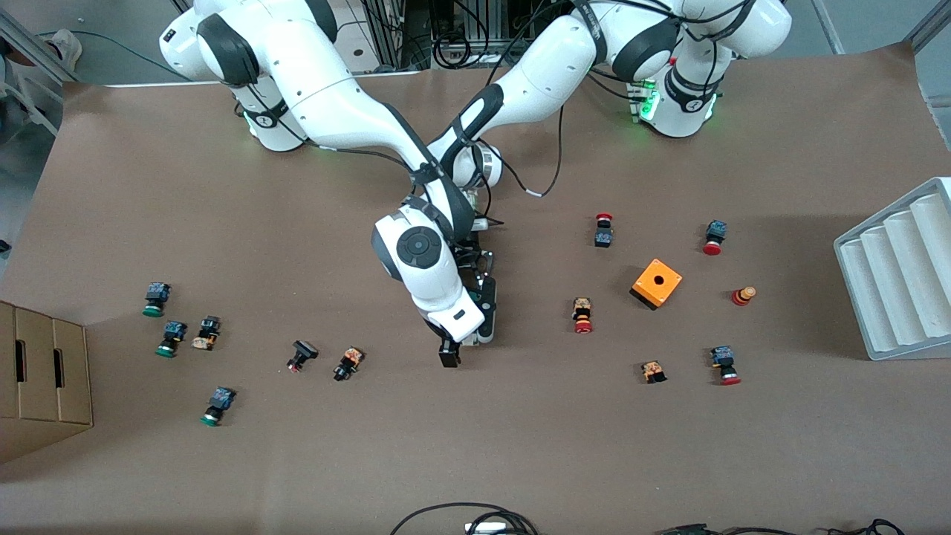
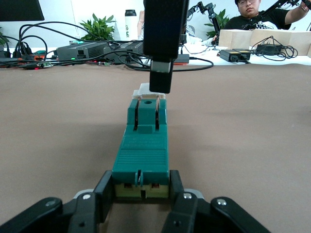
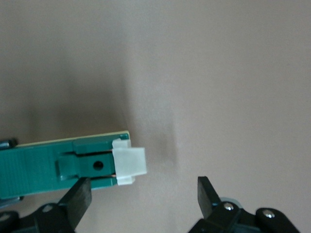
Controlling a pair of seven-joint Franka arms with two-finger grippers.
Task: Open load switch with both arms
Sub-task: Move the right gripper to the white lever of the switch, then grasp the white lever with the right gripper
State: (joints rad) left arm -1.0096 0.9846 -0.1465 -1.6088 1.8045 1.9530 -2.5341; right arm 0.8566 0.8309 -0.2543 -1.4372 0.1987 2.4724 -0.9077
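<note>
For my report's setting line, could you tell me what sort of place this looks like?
Most likely a robotics lab or test workstation. Two white arms share a table covered in brown paper, with industrial push-buttons scattered on it. The left wrist view shows cables and a seated person at a desk.

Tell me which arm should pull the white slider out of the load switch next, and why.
Right. The left gripper is shut on the green end of the load switch, anchoring it. The right gripper is open, its fingers above the end with the white sliding piece, so it probably only needs to lower, close and pull.
</note>
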